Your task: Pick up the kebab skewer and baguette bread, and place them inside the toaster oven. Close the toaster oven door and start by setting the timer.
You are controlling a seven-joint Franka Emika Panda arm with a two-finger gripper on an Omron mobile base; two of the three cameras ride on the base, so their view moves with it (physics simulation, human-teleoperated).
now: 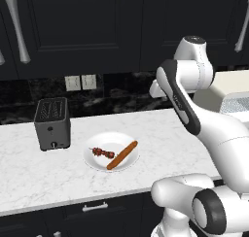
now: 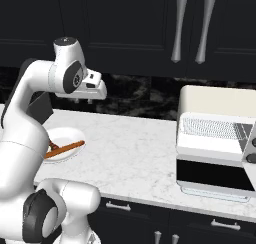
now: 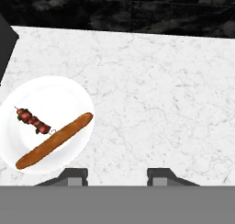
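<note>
On a white plate on the marble counter lie the kebab skewer and the baguette bread, side by side. The cream-white toaster oven stands at the counter's right end. Its door is folded down open and the wire rack shows inside. My gripper hangs high over the counter, to the right of the plate. It is open, with nothing between its fingers.
A dark grey slot toaster stands left of the plate. Black wall cabinets with silver handles hang above a dark backsplash. Bare marble counter lies between the plate and the toaster oven.
</note>
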